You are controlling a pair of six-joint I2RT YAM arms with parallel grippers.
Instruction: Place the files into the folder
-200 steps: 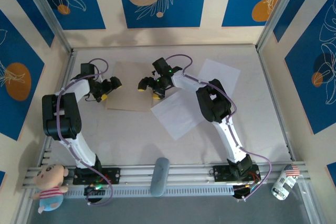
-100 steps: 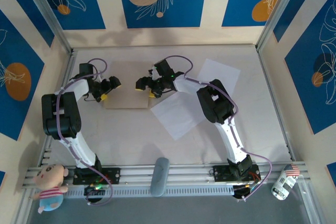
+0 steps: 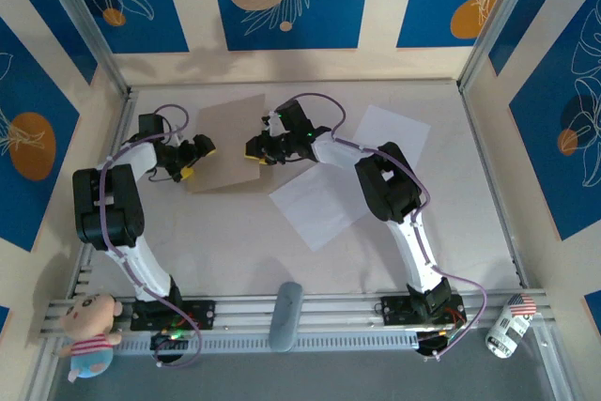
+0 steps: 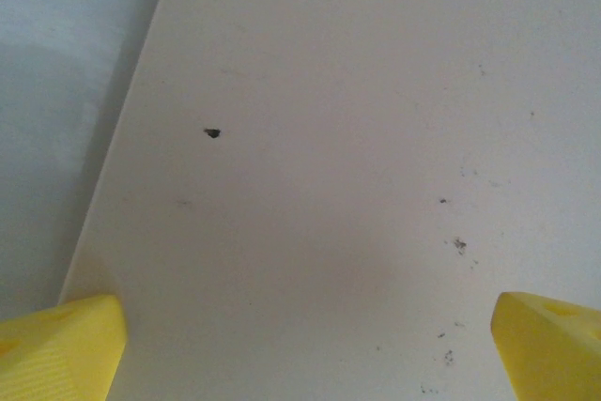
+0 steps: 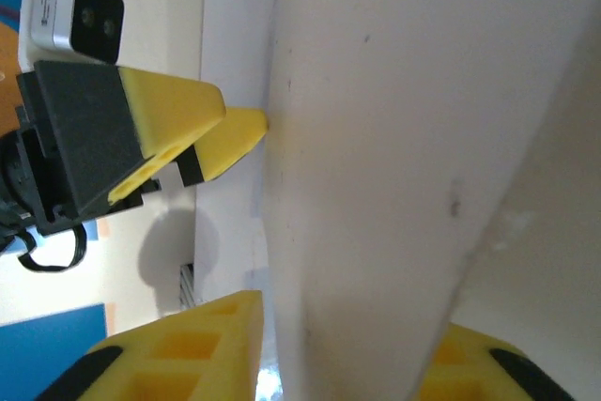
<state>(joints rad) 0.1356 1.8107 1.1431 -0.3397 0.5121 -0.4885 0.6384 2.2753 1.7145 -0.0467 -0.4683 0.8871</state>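
1. Since the earlier top view, the right gripper has moved slightly left and up at the right edge of the folder. It is closing there, and the cover now stands tilted up where it lay flat before.
2. Top view, files: both white sheets lie flat on the table, to the right of the folder and outside it. The near sheet sits just beside the folder's right near corner, with its long axis running diagonally. The far sheet is just beyond it, further right.
3. Top view, arms: the left gripper sits at the folder's left edge, with the whole folder between it and the sheets. The right arm is nearer to both, but it is busy with the cover. Bare table in front of the folder leaves room to slide a sheet leftward.
4. Left wrist view: the left gripper is spread wide and grasps nothing. Its yellow fingertips show at the two bottom corners over the tan folder. The folder's left edge runs up the frame beside bare table.
5. Right wrist view: the folder cover runs edge-on between the right gripper fingers, which are still closing on it. The left gripper sits beyond, at the opposite edge.
6. Judgement: the coming move depends on the gap under the raised cover opening toward the sheets on the right.
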